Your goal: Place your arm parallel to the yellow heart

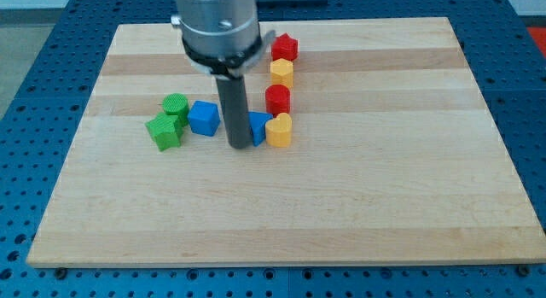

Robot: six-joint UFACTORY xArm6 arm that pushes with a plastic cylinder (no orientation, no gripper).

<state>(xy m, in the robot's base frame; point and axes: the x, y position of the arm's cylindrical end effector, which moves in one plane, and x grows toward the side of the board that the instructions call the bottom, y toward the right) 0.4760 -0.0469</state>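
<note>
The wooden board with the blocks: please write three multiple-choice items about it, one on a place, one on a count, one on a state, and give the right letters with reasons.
1. Where is my tip relative to the yellow heart?
A. to the view's left of it
B. to the view's right of it
C. above it, at the view's top

2. How many red blocks lie on the board?
A. one
B. two
C. four

3. What stands between my tip and the yellow heart?
A. nothing
B. a green block
C. a blue block

Answers:
1 A: the rod comes down left of the heart.
2 B: one red block lies at the top of the column, another red block just above the heart.
3 C: a blue block, partly hidden by the rod, sits against the heart.
</note>
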